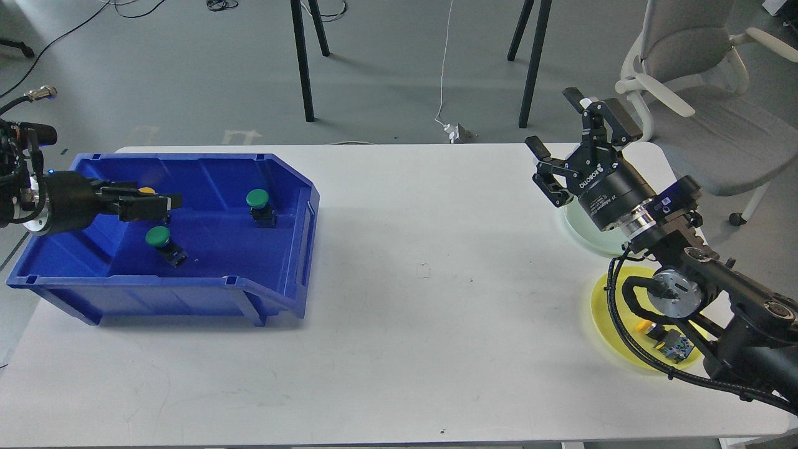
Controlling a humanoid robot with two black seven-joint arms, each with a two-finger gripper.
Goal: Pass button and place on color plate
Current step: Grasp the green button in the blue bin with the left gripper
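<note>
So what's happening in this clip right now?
A two-armed robot is sorting push buttons from a blue bin onto coloured plates. Its left gripper is inside the bin, reaching over a yellow button, with two green buttons lying nearby. Whether it has gripped anything cannot be told. The right gripper hangs open and empty above a pale green plate. One yellow button already sits on the yellow plate.

Two green buttons point(158, 237) point(257, 199) in bin; yellow button point(644, 327) on yellow plate point(601, 305).
</note>
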